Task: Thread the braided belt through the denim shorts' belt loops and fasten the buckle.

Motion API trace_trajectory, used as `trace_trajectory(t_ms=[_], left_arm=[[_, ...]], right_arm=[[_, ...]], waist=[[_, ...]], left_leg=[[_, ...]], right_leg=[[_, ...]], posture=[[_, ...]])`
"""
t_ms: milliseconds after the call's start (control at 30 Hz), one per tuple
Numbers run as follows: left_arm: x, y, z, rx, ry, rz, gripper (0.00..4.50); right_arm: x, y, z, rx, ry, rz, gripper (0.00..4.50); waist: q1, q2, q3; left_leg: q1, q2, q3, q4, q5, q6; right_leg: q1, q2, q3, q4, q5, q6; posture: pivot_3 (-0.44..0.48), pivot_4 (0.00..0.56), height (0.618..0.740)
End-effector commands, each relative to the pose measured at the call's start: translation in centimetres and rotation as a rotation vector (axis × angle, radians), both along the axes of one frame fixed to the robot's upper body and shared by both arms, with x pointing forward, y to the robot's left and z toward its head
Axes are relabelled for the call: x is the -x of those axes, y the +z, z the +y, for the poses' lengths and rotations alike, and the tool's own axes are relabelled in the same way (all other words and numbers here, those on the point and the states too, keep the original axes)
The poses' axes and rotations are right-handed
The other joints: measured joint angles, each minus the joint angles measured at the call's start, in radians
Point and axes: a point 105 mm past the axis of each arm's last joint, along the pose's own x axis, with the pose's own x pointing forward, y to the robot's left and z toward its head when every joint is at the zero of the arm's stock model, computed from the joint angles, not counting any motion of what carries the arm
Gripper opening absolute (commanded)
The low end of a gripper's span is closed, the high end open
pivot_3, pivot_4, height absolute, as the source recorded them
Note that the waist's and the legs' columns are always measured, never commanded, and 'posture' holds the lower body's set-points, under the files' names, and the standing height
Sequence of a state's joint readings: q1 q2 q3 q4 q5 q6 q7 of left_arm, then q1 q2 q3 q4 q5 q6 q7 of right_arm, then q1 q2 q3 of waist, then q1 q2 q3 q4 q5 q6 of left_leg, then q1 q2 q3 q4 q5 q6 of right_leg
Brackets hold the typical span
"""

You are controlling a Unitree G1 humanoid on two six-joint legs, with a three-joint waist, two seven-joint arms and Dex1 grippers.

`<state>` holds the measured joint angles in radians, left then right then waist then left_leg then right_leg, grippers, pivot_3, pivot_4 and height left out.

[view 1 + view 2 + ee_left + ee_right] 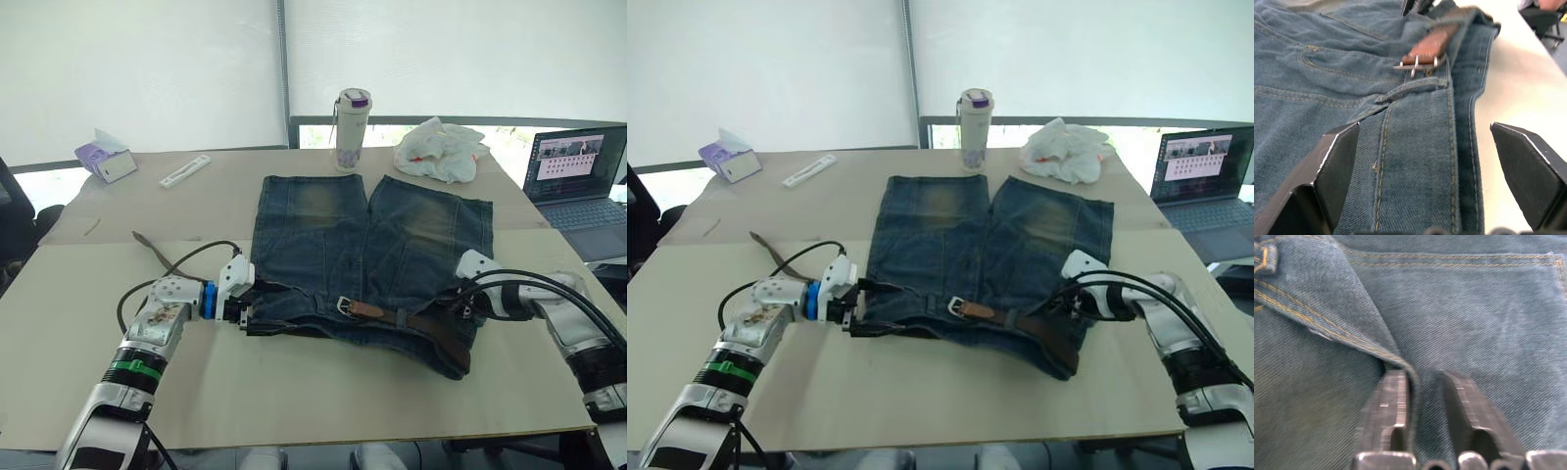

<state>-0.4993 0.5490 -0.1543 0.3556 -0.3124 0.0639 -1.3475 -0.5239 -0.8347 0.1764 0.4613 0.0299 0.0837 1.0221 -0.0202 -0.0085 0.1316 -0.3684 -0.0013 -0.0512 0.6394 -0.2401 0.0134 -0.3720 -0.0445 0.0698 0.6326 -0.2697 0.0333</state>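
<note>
The blue denim shorts [367, 259] with paler faded patches on both legs lie flat on the beige table [323, 392], waistband toward the near edge and legs pointing to the far side. The dark brown braided belt [431, 328] runs along the right part of the waistband, and its small silver rectangular buckle [345, 305] rests on the denim about midway across. A further length of the brown strap trails off the left end of the waistband across the table toward the far left, ending in a tapered tip [142, 240]. In the left wrist view a short blue denim belt loop [1410, 89] lies across the waistband just near of the buckle. The left gripper [240, 311] sits at the left end of the waistband with its two black fingers [1337, 166] spread apart, one on either side of the band. The right gripper [1070, 308] is at the right end of the waistband; in the right wrist view its fingers [1388, 411] are closing around a raised fold of the denim. On the far side of the table stand a white tumbler with a purple lid [351, 130], a crumpled white plastic bag [441, 149], a purple tissue box [106, 157] and a flat white strip [184, 170]. An open laptop [578, 181] sits to the far right.
</note>
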Motion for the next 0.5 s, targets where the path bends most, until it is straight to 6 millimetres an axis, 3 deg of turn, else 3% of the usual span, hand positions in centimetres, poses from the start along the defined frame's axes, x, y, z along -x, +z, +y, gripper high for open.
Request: trace_trajectory(t_ms=[33, 233, 367, 500], left_arm=[[-0.7, 0.8, -0.3, 0.024, 0.022, -0.047, 4.5], [-1.5, 1.2, -0.2, 0.04, 0.051, -0.067, 4.5], [-2.2, 1.5, 0.4, 0.039, 0.082, -0.087, 4.5], [-3.0, 2.1, 1.4, 0.05, 0.138, -0.104, 4.5]], right_arm=[[-2.2, 1.1, -0.7, 0.063, -0.04, -0.153, 0.04], [-5.5, 1.8, -1.5, 0.273, -0.048, -0.381, 0.04], [-7.0, 2.5, -1.1, 0.14, -0.16, -0.374, 0.04], [-7.5, 2.7, 0.6, 0.015, -0.169, -0.342, 0.04]], waist=[[-0.001, 0.0, 0.0], [-0.016, 0.0, 0.0], [-0.023, 0.0, 0.0], [-0.029, 0.0, 0.0]], left_leg=[[0.0, 0.0, 0.0, 0.0, 0.0, 0.0], [0.001, -0.001, 0.0, 0.0, 0.0, 0.0], [0.0, 0.0, 0.0, -0.001, 0.0, 0.0], [0.0, 0.0, -0.001, -0.001, 0.0, 0.0]], right_leg=[[0.0, 0.0, 0.0, 0.0, 0.0, 0.0], [0.0, 0.0, 0.0, 0.0, 0.0, 0.0], [0.0, 0.0, 0.0, 0.0, 0.0, 0.0], [0.0, 0.0, 0.001, 0.0, 0.0, 0.0]], posture=[[0.0, 0.15, 0.74], [0.0, 0.15, 0.74], [0.0, 0.15, 0.74], [0.0, 0.15, 0.74]])
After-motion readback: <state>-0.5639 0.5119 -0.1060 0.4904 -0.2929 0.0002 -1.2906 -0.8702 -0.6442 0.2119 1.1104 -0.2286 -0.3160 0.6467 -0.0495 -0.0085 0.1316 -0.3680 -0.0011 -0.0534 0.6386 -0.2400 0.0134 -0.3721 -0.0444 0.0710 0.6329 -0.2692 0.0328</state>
